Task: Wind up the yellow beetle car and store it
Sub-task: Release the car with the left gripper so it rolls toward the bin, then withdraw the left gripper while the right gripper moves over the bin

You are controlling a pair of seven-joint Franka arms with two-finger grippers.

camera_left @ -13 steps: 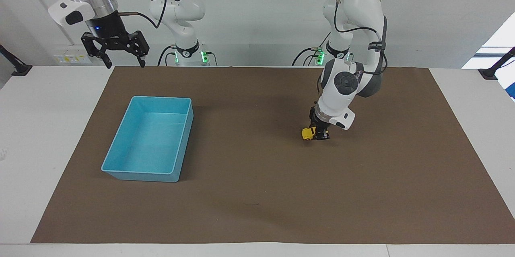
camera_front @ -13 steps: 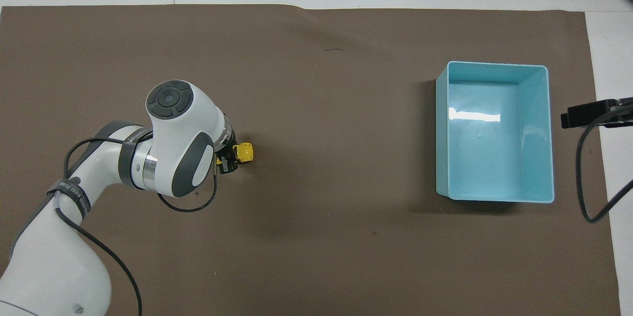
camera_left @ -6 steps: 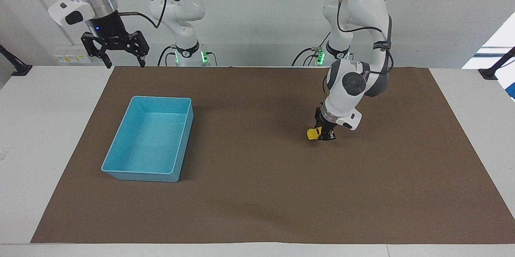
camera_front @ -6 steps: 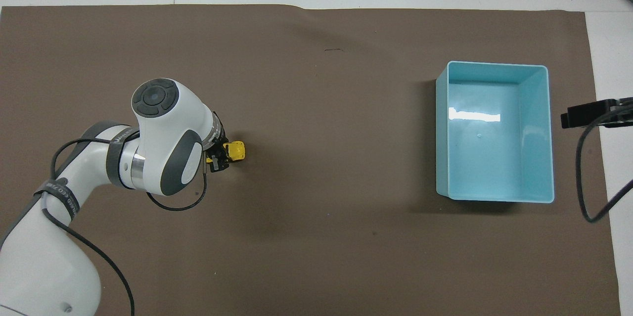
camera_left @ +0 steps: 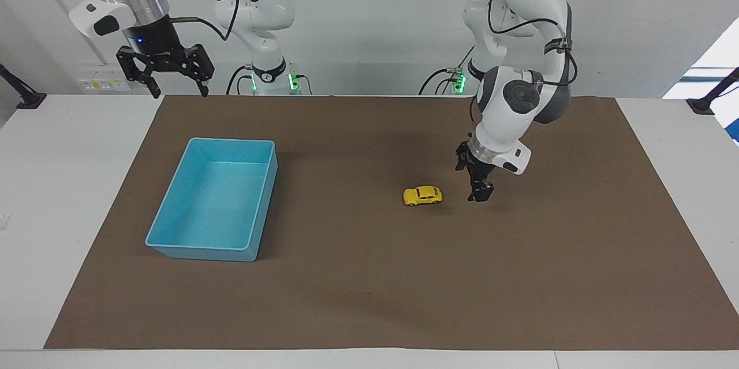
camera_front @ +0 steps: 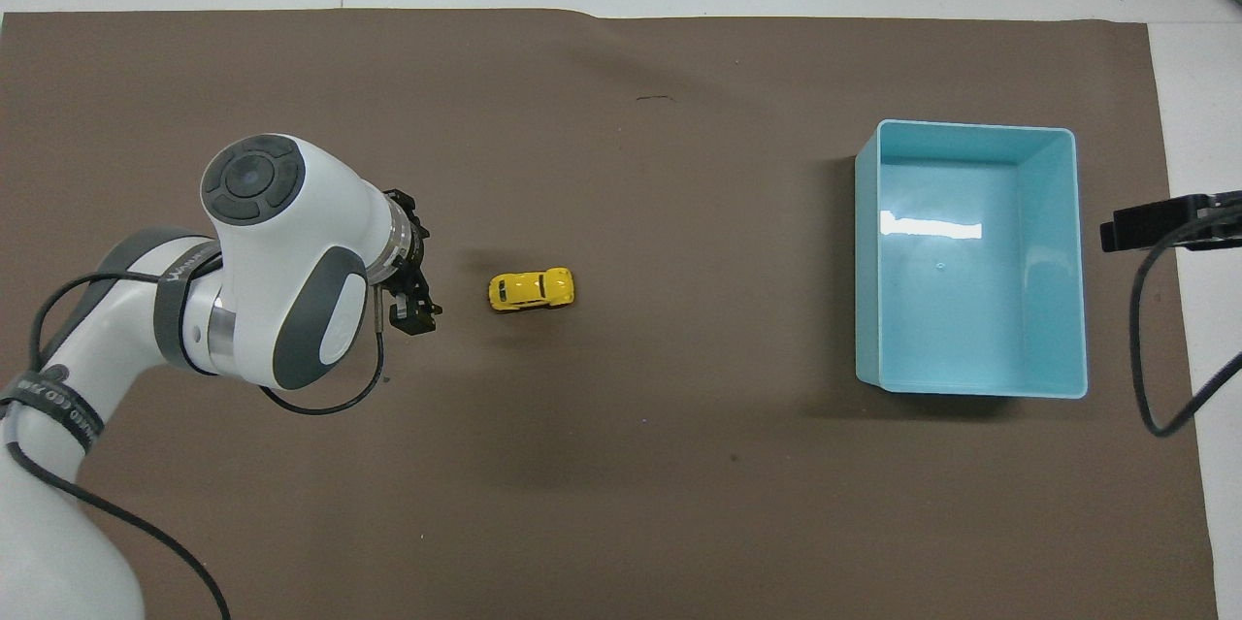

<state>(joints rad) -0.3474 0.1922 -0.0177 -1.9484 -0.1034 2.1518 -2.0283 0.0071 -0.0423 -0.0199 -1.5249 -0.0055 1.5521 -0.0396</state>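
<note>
The white counter carries a brown mat that covers most of it, bare strips showing at both ends; on the mat toward the right arm's end sits a light-blue bin, long axis running from the robots outward, nothing in it; the yellow beetle car stands on its wheels on the mat's middle stretch, toward the left arm's end, well apart from the bin, long axis lying along the counter's length, one end toward the bin and the other toward the left gripper; which end is its nose I cannot tell; open mat lies on all sides of it, with a clear run between car and bin; the left gripper hangs just beside the car, not touching it, fingers released and holding nothing; the right gripper waits raised toward the counter's right end, beside the bin's long side, fingers spread and holding nothing.
</note>
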